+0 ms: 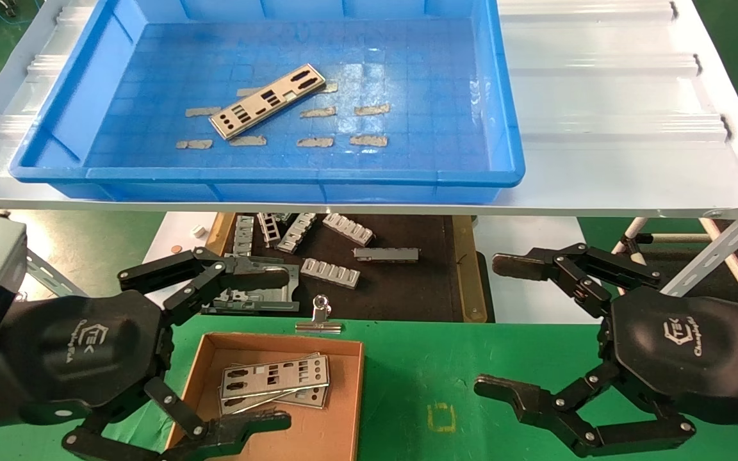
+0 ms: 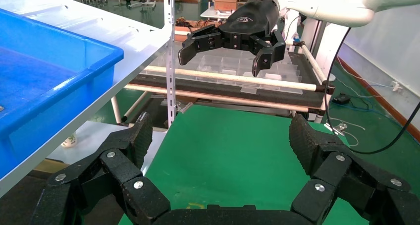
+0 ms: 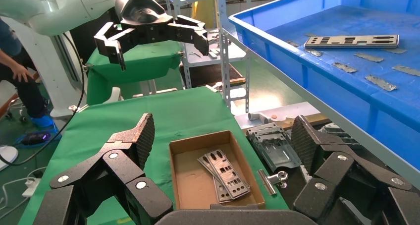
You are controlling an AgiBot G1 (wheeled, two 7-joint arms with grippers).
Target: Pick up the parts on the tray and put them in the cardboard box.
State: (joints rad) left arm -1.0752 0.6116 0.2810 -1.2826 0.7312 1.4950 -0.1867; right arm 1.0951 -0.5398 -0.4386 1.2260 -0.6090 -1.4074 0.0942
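Note:
One silver punched part lies at an angle on the floor of the blue tray; it also shows in the right wrist view. The small cardboard box sits on the green table below and holds a few stacked parts, which also show in the right wrist view. My left gripper is open and empty, raised at the box's left side. My right gripper is open and empty, to the right of the box. Both are below the tray's shelf.
The tray rests on a white ridged shelf. A silver binder clip lies just behind the box. Grey ribbed brackets lie on a dark mat under the shelf. Grey tape bits dot the tray floor.

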